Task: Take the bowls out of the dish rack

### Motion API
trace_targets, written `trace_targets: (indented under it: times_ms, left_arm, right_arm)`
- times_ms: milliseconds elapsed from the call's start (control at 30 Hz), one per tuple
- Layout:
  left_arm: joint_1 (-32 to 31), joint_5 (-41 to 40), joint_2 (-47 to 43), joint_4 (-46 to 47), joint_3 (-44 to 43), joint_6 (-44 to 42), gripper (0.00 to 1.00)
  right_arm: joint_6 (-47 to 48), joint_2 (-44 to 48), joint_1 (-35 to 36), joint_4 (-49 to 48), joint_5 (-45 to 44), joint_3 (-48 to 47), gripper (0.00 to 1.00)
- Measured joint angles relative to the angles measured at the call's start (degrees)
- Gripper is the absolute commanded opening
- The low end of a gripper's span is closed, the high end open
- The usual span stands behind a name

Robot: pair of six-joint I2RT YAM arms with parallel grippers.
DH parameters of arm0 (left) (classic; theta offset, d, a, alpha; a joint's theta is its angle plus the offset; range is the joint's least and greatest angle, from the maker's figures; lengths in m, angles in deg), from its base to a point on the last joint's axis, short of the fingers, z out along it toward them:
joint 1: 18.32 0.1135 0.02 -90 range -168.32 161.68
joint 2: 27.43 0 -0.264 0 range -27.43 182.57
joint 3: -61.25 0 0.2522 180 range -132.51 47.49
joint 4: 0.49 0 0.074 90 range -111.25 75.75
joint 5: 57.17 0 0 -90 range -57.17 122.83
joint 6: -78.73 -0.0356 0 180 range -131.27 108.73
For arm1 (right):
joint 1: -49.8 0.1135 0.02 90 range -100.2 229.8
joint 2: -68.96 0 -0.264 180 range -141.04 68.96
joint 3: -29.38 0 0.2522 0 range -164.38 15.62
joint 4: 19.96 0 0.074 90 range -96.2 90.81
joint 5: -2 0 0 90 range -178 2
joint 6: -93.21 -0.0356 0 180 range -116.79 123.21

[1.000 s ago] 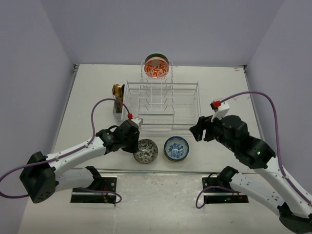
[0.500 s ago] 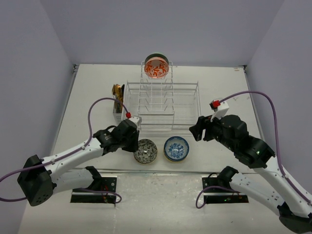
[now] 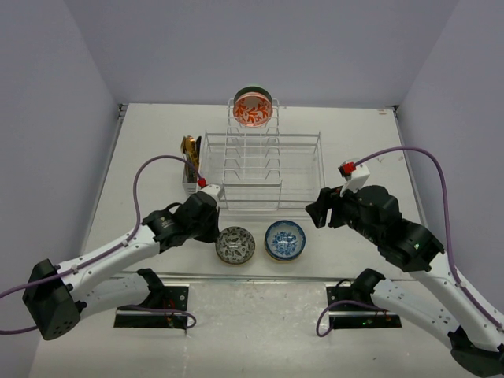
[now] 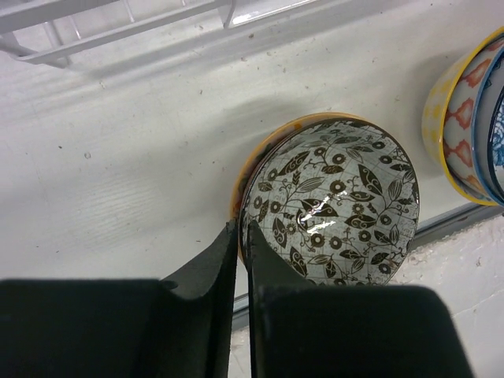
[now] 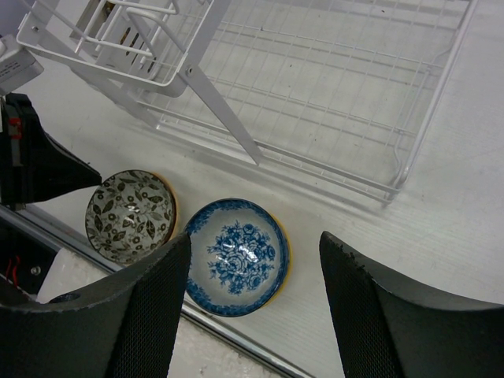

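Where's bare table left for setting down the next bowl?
Bare table lies left of the utensil holder and right of the dish rack. The strip before the rack is crowded: leaf-patterned bowl, blue bowl, left gripper, right gripper.

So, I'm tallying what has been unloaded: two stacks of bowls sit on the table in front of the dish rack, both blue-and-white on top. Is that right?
Not quite. Two stacks of bowls do sit on the table in front of the dish rack, but of the top bowls only the blue-and-white one fits that description. The other, the leaf-patterned bowl, is dark on a pale ground. The right wrist view shows both side by side.
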Motion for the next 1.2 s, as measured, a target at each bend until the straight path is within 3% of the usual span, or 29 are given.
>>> trace_targets:
  times_ms: [300, 733, 800, 867, 967, 1100, 1133, 1167, 1200]
  left_arm:
    - [0.0, 0.1, 3.0, -0.2, 0.0, 0.1, 0.0]
    - [-0.4, 0.1, 3.4, -0.2, 0.0, 0.5, 0.01]
    - [-0.4, 0.1, 3.2, -0.2, 0.0, 0.6, 0.1]
    - [-0.4, 0.1, 2.2, -0.2, 0.0, 1.1, 0.12]
    - [-0.4, -0.2, -2.0, -0.3, -0.1, 1.7, 0.28]
    - [-0.4, -1.3, -6.8, -1.5, -3.5, 1.8, 0.62]
    - [-0.4, -1.6, -7.4, -2.1, -5.3, 1.4, 0.75]
    - [-0.4, -2.0, -7.7, -2.6, -7.4, 0.3, 0.96]
    - [-0.4, -2.8, -7.6, -3.0, -9.8, -0.9, 1.0]
  right_arm:
    - [0.0, 0.0, 0.0, 0.0, 0.4, 0.0, 0.68]
    - [0.2, 0.1, 0.0, 0.0, 1.2, 0.0, 0.68]
    - [0.2, 0.1, 0.0, 0.0, 1.2, 0.0, 0.68]
    - [0.2, 0.1, 0.0, 0.0, 1.2, 0.0, 0.68]
    - [0.2, 0.0, 0.0, 0.0, 1.2, 0.0, 0.68]
    - [0.2, -0.3, 0.0, 0.0, 1.2, 0.0, 0.68]
    - [0.2, -0.4, 0.0, 0.0, 1.2, 0.0, 0.68]
    - [0.2, -0.5, 0.0, 0.0, 1.1, 0.0, 0.68]
    - [0.2, -0.5, 0.0, 0.0, 1.1, 0.0, 0.68]
